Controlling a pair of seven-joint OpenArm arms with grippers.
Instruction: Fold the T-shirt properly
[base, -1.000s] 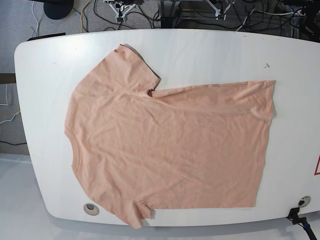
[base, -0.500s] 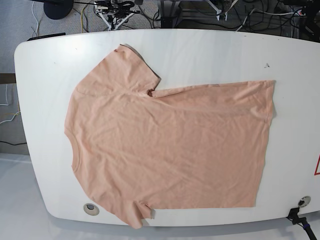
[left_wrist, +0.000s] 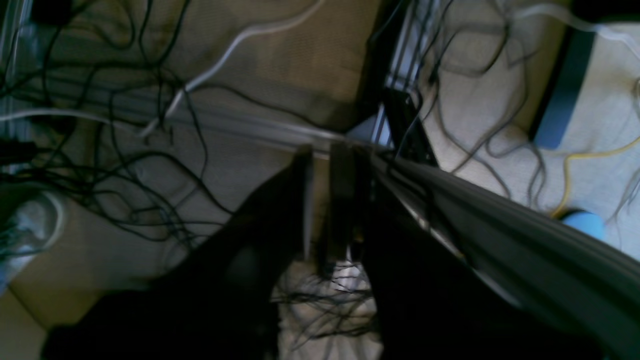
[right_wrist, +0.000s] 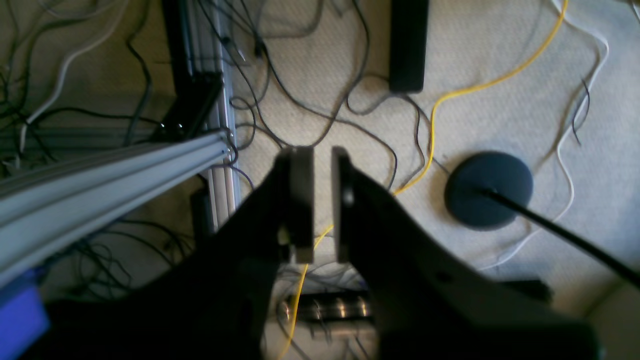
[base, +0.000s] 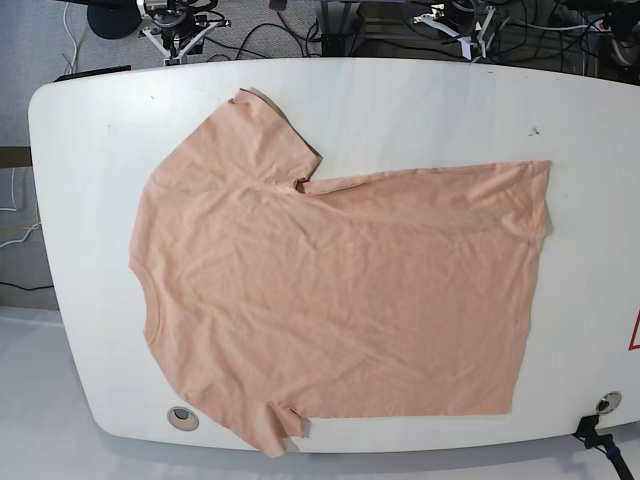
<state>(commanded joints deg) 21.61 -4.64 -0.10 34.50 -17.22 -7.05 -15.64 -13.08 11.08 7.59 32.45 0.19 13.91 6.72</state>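
T-shirt (base: 330, 290) is lying flat on the white worktop (base: 420, 100); both grippers' fingers (left_wrist: 305, 200) (right_wrist: 300, 200) are hanging over cabled carpet (right_wrist: 475, 75), slightly parted, holding nothing.

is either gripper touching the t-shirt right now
Apart. The base view shows the T-shirt lying flat on the table, with the right gripper and left gripper beyond its far edge.
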